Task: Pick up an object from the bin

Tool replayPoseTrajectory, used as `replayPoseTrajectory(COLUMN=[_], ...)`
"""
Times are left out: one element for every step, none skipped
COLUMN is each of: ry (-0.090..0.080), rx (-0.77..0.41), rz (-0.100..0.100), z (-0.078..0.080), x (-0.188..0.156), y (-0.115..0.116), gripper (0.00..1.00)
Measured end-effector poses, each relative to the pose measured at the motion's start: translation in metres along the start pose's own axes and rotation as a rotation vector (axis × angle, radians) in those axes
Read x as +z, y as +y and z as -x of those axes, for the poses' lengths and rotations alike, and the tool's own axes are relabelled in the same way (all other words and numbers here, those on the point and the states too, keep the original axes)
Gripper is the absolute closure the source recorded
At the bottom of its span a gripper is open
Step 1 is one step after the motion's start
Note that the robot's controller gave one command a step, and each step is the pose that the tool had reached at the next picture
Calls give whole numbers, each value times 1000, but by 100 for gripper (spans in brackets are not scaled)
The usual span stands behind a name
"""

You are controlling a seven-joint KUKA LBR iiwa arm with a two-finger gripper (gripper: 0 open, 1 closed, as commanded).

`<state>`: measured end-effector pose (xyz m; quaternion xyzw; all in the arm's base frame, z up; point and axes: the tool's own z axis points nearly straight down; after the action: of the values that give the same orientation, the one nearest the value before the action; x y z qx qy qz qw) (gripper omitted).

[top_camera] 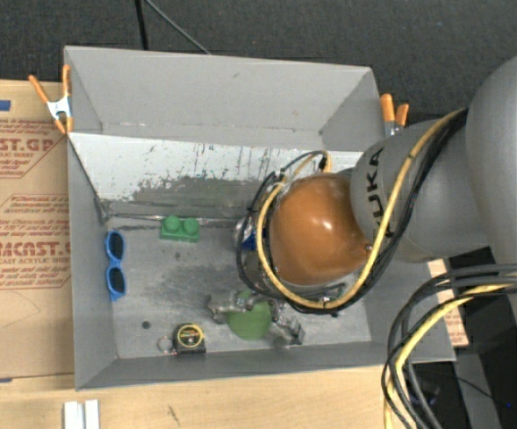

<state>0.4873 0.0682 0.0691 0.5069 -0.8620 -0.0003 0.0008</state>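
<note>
The hand [253, 318] hung low by the bin's [214, 88] front wall, under the orange wrist cover [317, 231]. Its 2 fingers [287, 332] were spread open either side of a green roundish thing [250, 327], prob. to close across it. The thing looked approx. round, so it had no clear long axis or heading. A yellow tape measure [188, 337] lay near, apart from it.

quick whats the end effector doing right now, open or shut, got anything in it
end effector: open, fingers on either side of the green round thing by the front wall of the bin, not closed on it.
</note>
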Motion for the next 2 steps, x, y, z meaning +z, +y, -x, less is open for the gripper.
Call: replayPoseTrajectory(ry=[0,-4], rx=[-171,-170], rz=[-1,-4], z=[28,29], x=[-1,-4], y=[-56,-56], gripper=[0,100])
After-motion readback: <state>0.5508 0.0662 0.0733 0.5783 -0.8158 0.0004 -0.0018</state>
